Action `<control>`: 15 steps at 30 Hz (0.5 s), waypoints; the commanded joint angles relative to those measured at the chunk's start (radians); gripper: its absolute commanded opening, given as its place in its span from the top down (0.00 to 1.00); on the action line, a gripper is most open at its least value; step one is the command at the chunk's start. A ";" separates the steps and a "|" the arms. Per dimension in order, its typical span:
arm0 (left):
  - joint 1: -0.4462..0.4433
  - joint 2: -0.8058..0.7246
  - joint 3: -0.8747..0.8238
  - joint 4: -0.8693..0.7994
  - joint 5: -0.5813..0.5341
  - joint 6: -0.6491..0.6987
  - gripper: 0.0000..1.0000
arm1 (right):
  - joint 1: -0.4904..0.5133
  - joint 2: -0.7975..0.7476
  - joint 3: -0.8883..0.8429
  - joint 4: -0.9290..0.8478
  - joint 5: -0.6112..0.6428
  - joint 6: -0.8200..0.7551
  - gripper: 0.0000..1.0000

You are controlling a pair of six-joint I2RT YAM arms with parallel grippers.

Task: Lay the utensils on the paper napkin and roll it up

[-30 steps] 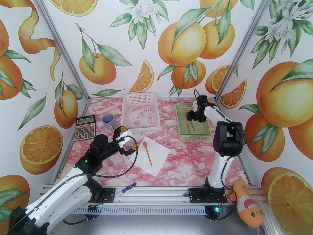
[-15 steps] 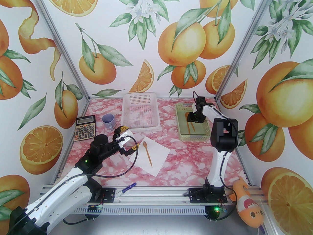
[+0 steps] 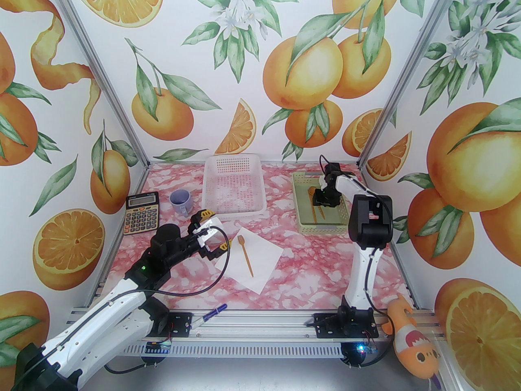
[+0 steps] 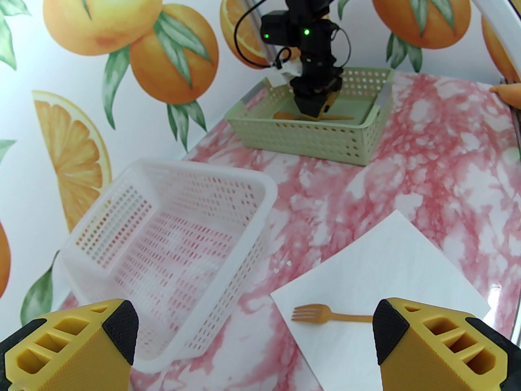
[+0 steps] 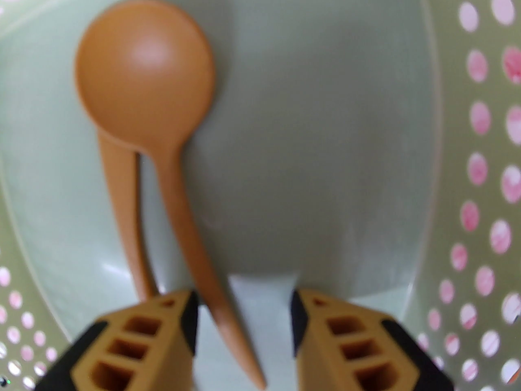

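Inside the green basket [image 5: 468, 177], the right gripper [image 5: 244, 320] could pinch two handles at once, since a second handle [image 5: 122, 202] lies tight beside the spoon [image 5: 144, 67]. Its jaws stand part-open astride the spoon's slim handle, gripping nothing yet. The fork [image 3: 246, 255] lies on the paper napkin [image 3: 266, 253], well apart from the basket, to its near left

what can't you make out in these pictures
right wrist view: a second handle runs from under the spoon; the bowl hides its head, and all is blurred
top view: the right gripper covers part of both pieces in the green tray
left wrist view: the fork handle's end is behind a finger of the left gripper
top view: calculator keys too small to read
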 commanded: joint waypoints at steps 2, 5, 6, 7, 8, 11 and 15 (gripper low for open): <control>-0.004 -0.004 -0.005 0.002 0.015 0.018 0.00 | -0.005 0.046 0.038 -0.046 0.018 -0.022 0.59; -0.004 -0.005 -0.005 0.002 0.017 0.018 0.00 | -0.005 0.062 0.048 -0.065 0.021 -0.027 0.61; -0.004 -0.005 -0.005 0.002 0.019 0.018 0.00 | -0.006 0.069 0.054 -0.074 0.021 -0.030 0.62; -0.004 -0.005 -0.005 0.003 0.019 0.017 0.00 | -0.005 0.074 0.057 -0.079 0.021 -0.032 0.62; -0.003 -0.005 -0.005 0.003 0.018 0.018 0.00 | -0.005 0.079 0.058 -0.081 0.020 -0.032 0.63; -0.004 -0.005 -0.006 0.001 0.018 0.020 0.00 | -0.005 0.083 0.060 -0.085 0.020 -0.034 0.65; -0.005 -0.003 -0.005 0.001 0.017 0.020 0.00 | -0.004 0.085 0.061 -0.089 0.019 -0.038 0.69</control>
